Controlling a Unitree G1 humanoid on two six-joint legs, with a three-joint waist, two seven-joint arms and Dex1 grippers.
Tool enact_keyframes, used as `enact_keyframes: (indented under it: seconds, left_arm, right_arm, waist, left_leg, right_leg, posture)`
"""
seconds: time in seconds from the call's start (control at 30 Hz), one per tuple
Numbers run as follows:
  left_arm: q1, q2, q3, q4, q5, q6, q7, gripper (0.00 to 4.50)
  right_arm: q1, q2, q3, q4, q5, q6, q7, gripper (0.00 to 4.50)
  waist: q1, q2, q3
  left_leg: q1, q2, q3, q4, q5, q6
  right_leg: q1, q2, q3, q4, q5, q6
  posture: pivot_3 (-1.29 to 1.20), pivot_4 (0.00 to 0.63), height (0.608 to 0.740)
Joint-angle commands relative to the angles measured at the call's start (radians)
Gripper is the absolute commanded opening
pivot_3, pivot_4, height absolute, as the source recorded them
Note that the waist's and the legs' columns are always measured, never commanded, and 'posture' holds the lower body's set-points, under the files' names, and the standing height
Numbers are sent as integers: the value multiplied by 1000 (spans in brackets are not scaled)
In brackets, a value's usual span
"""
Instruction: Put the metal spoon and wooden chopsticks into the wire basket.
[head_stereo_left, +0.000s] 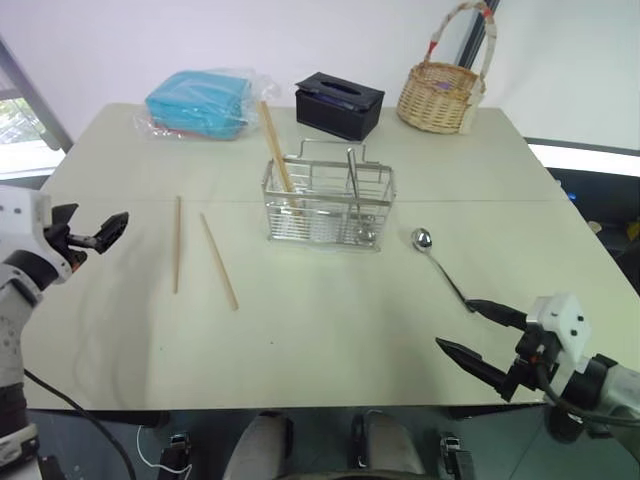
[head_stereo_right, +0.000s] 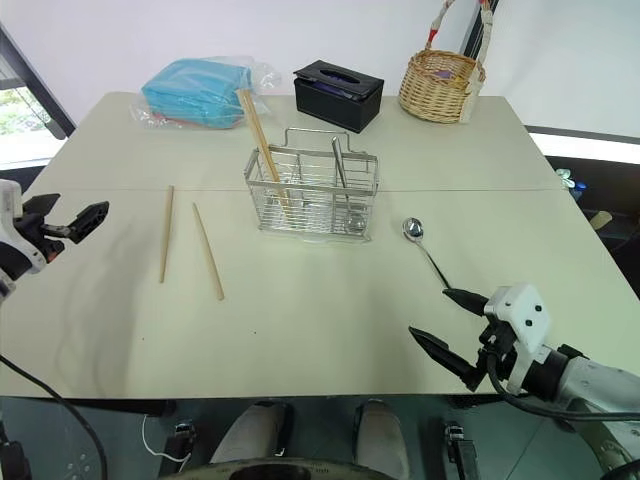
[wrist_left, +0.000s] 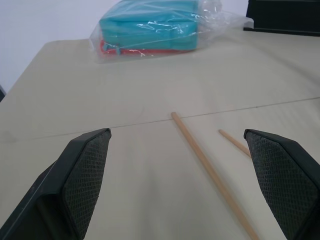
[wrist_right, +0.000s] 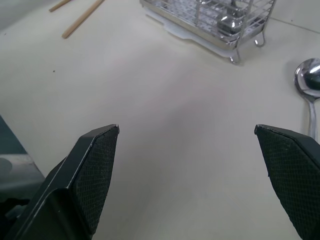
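The wire basket (head_stereo_left: 330, 205) stands mid-table with two wooden chopsticks (head_stereo_left: 275, 145) leaning up out of its left end and a metal handle (head_stereo_left: 352, 170) upright inside. Two more wooden chopsticks (head_stereo_left: 177, 243) (head_stereo_left: 218, 260) lie flat to the left of it. The metal spoon (head_stereo_left: 422, 239) lies on the table to the basket's right, its handle running toward my right gripper (head_stereo_left: 454, 323), which hovers open just short of the handle's end. My left gripper (head_stereo_left: 100, 232) is open above the table's left edge, left of the flat chopsticks (wrist_left: 210, 170).
At the back of the table are a blue bundle in clear plastic (head_stereo_left: 200, 100), a black tissue box (head_stereo_left: 340, 103) and a woven wicker basket (head_stereo_left: 440, 95) with a tall handle. The table's front edge (head_stereo_left: 300, 405) is close to both arms.
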Motion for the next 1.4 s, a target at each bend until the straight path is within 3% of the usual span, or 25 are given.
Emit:
enact_keyframes:
  seconds: [0.03, 0.4, 0.6, 0.77, 1.07, 1.2, 1.4]
  left_arm:
    - [-18, 29, -14, 0, 44, -43, 15, 4500]
    - [-45, 15, 2, -9, 34, -21, 59, 4500]
    - [-50, 14, 7, -95, -1, 31, 67, 4500]
    - [-66, 45, 25, -238, -146, 174, 17, 4500]
    - [-79, 221, -94, -488, -439, 345, -266, 4500]
    - [-103, 276, -171, -541, -500, 347, -363, 4500]
    - [-225, 258, -301, -508, -474, 322, -367, 4500]
  right_arm:
    - [-5, 6, -9, -25, 10, -19, 1, 4463]
    - [-73, -5, -18, 13, 25, -8, -12, 4463]
    - [-201, -51, -25, 85, 40, 39, -34, 4463]
    - [-405, -159, -14, 188, 58, 159, -82, 4463]
    - [-687, -249, 221, 362, -50, 253, -93, 4463]
    - [-739, -216, 331, 459, -140, 232, -112, 4463]
    - [-813, -107, 415, 620, -236, 222, -173, 4463]
  waist:
    - [0, 0, 0]
    - [-1, 0, 0]
    - [0, 0, 0]
    - [0, 0, 0]
    - [-2, 2, 1]
    - [-2, 3, 2]
    - [-3, 3, 2]
  left_leg:
    - [0, 0, 0, 0, 0, 0]
    - [-1, 0, 0, 0, 1, 2]
    - [0, 0, 0, 1, 1, 2]
    - [-1, -1, 0, 1, 2, 3]
    - [-1, -1, 1, 0, 2, 3]
    - [-2, -1, 1, 0, 2, 3]
    - [-1, -1, 1, 1, 2, 4]
  right_leg:
    - [0, 0, 0, 0, 0, 0]
    - [0, 0, 0, 0, 0, 0]
    - [0, 0, 0, 0, 0, 0]
    - [0, 0, 0, 0, 0, 0]
    - [-1, -1, -2, -1, 0, -1]
    - [-1, -1, -3, -1, 0, -1]
    - [0, 1, -3, -1, 1, -2]
  posture:
    - [0, 150, 661]
    - [0, 150, 661]
    - [0, 150, 661]
    - [0, 150, 661]
    - [0, 150, 661]
    - [0, 150, 661]
    - [0, 150, 661]
